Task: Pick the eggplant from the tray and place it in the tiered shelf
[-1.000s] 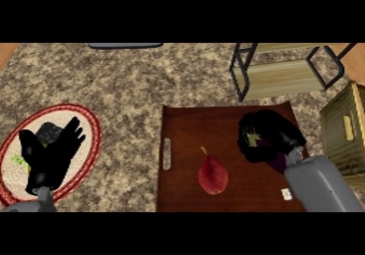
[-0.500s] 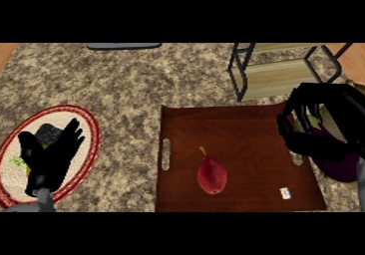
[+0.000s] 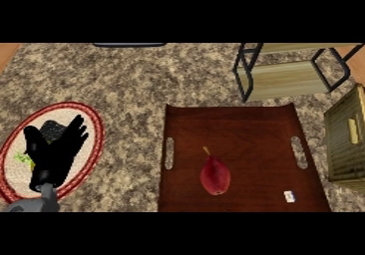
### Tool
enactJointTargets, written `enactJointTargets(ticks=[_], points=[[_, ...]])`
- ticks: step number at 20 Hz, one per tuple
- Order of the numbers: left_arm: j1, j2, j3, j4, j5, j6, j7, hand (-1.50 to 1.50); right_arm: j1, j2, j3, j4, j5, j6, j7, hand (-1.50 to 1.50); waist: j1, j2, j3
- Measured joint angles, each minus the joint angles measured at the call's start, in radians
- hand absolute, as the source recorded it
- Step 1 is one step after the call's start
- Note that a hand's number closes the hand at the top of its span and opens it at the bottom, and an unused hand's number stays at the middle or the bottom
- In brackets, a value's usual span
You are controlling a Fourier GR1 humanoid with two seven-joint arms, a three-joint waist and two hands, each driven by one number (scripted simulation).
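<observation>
One head view looks steeply down onto the counter (image 3: 126, 89).

From my seat: tray (image 3: 237, 117) sits mid-counter (image 3: 126, 84), red pear (image 3: 215, 175) lying on its near half. Tiered shelf (image 3: 284, 79) is behind the tray, off to the right. A crate (image 3: 349, 142) sits just right of the tray. Left hand (image 3: 57, 152) rests over a plate (image 3: 9, 154) on the left.

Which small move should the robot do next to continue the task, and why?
Probably bring the right hand, which is out of view, over to the tiered shelf. That hand was last seen holding the eggplant, at the right of the tray. The left hand rests open over the plate far to the left, while the tiered shelf stands behind the tray on the right.
</observation>
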Motion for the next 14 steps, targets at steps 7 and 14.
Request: enactJointTargets(ticks=[7,14], points=[[-0.008,-0.016,-0.006,0.000,-0.014,-0.003,-0.009,0.00,-0.239,-0.119,-0.070,0.243,-0.032,-0.015,0.050,1.50,0.017,0.005,0.000],[-0.021,-0.021,-0.003,0.009,-0.019,-0.016,-0.003,0.00,-0.398,-0.217,-0.058,0.550,0.026,-0.038,-0.085,1.50,0.027,0.009,0.001]])
